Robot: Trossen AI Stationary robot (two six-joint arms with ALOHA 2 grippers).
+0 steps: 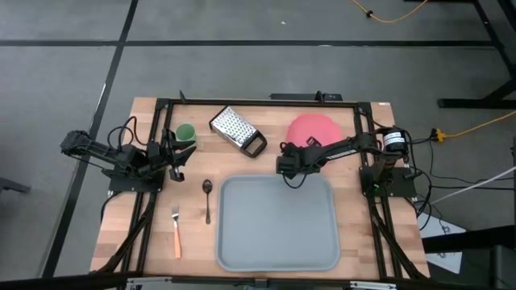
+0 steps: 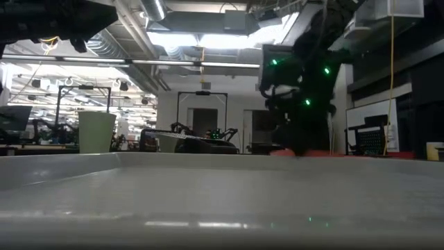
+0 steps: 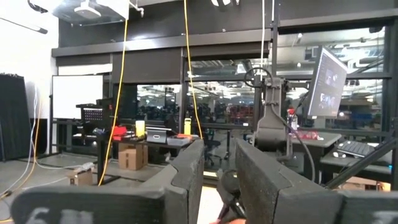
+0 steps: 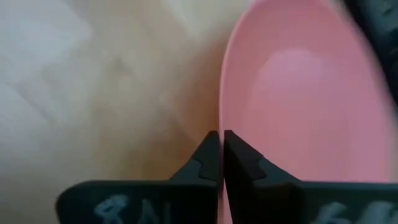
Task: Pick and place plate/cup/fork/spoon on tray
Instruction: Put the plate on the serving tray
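Note:
The pink-red plate (image 1: 316,129) lies on the wooden table just past the tray's far edge, and also shows in the right wrist view (image 4: 298,93). My right gripper (image 1: 287,166) is at the plate's left near rim, shut on it. The green cup (image 1: 186,133) stands at the far left. My left gripper (image 1: 174,158) hovers open and empty just near of the cup. The dark spoon (image 1: 207,198) and the orange-handled fork (image 1: 176,234) lie left of the grey-blue tray (image 1: 234,242). My right gripper pinches the plate's rim (image 4: 222,121) between its two fingers, one finger (image 4: 249,171) over the plate's inner face and the other over the table side. The fingers slant down at the plate's left near edge. I cannot tell whether the plate is lifted.
A perforated metal grater (image 1: 237,130) with a black handle lies between the cup and the plate. The arms' dark frame rails run along the table's left, right and far sides. The tray's flat bed (image 2: 208,201) fills the low view's foreground.

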